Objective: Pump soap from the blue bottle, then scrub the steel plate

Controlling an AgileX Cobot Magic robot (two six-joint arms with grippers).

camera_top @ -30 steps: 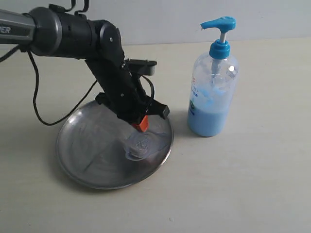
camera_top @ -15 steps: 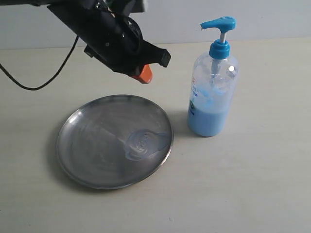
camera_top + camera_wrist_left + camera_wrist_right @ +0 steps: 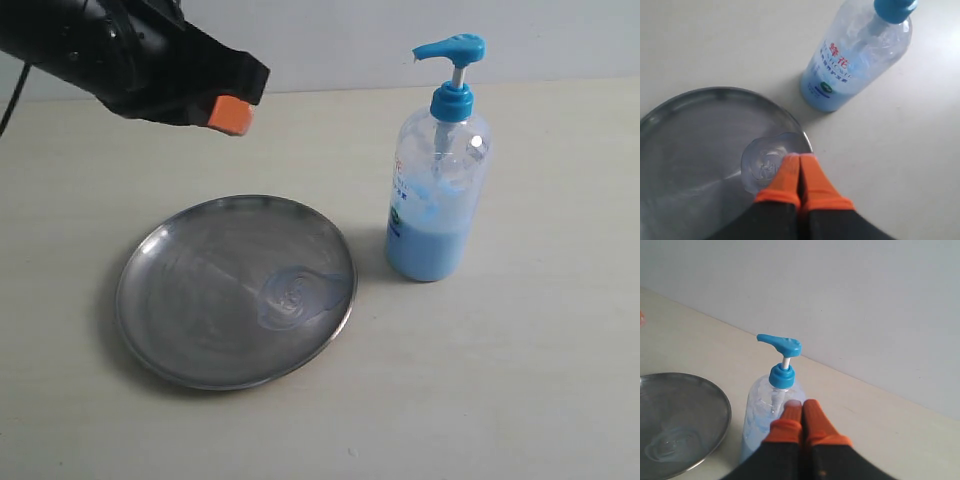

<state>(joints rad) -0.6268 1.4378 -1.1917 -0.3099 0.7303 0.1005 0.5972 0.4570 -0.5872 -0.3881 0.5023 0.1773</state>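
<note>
Grey steel plate (image 3: 180, 290) lies left of centre on the table (image 3: 520, 380), with a soap (image 3: 295, 297) film pooled near its right rim. Blue bottle (image 3: 437, 190) stands upright just right of it, not touching. Left gripper (image 3: 230, 115) hangs above the far left, tips together, empty. Right gripper (image 3: 801, 407): tips together, empty.

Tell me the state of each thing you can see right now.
blue bottle: upright, pump head up, soap filling its lower part.
steel plate: lying flat, smeared soap film by its bottle-side rim.
left end effector: shut, empty, clear of the plate.
right end effector: shut, empty, facing the bottle.
</note>
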